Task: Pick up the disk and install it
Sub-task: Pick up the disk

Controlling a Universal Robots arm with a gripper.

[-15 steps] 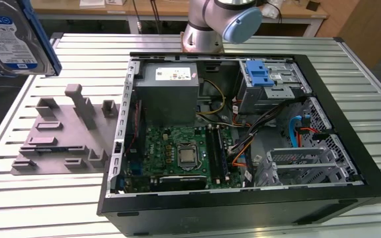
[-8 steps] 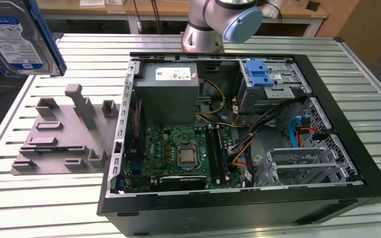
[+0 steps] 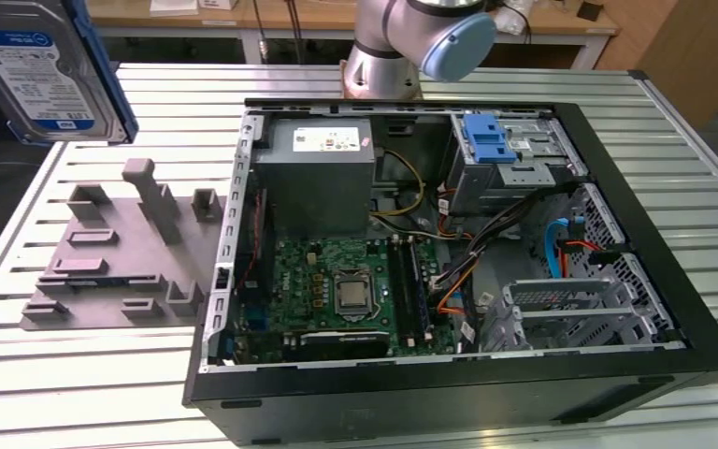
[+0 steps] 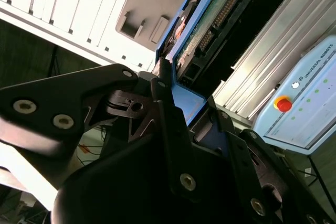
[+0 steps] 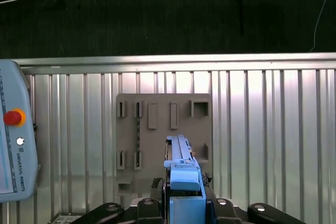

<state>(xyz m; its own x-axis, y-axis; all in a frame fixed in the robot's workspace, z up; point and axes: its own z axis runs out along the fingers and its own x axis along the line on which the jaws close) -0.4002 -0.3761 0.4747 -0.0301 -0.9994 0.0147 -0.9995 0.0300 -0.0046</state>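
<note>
My gripper (image 5: 184, 195) is closed tight on the disk (image 3: 37, 67), with a finger (image 4: 164, 108) on each side of its blue frame. The disk is up in the air, off the table (image 3: 72, 383), at the exterior view's left. It is well apart from the open computer case (image 3: 459, 388). The disk's face has a white and blue label with small print and bar lines on it. In the second wrist view I see its other side, which is a green board. On the table, just beside the case, lies a grey holder plate (image 5: 157, 145) with slots in it. Inside the case a grey box (image 3: 315, 178) has a white sticker on top, and a blue latch (image 3: 490, 140) sits on the metal cage (image 3: 509, 173). A pale blue control pad (image 5: 13, 150) with a red button (image 5: 11, 117) and some writing on it shows by the table's edge.
</note>
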